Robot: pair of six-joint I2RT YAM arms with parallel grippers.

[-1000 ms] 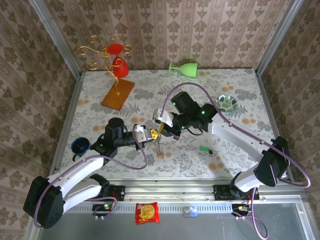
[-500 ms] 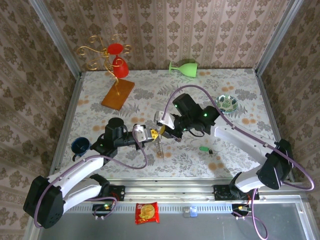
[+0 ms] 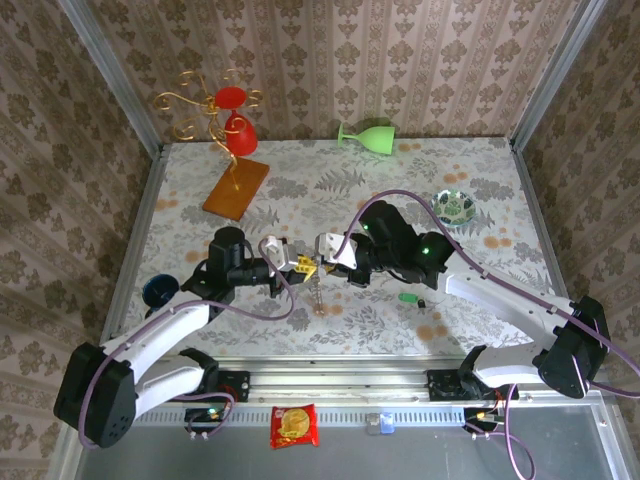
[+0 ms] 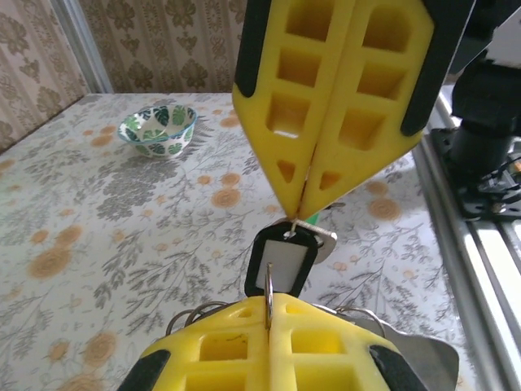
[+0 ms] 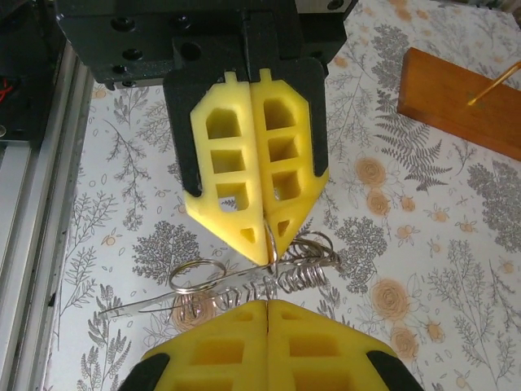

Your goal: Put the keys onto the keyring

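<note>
Left gripper (image 3: 299,265) and right gripper (image 3: 321,261) are pinching the keyring tip to tip. The keyring (image 3: 317,294) is dangling lengthwise toward the near edge.

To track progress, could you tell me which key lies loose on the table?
The green-headed key, alone on the table; the dark-headed key is held up off it.
</note>
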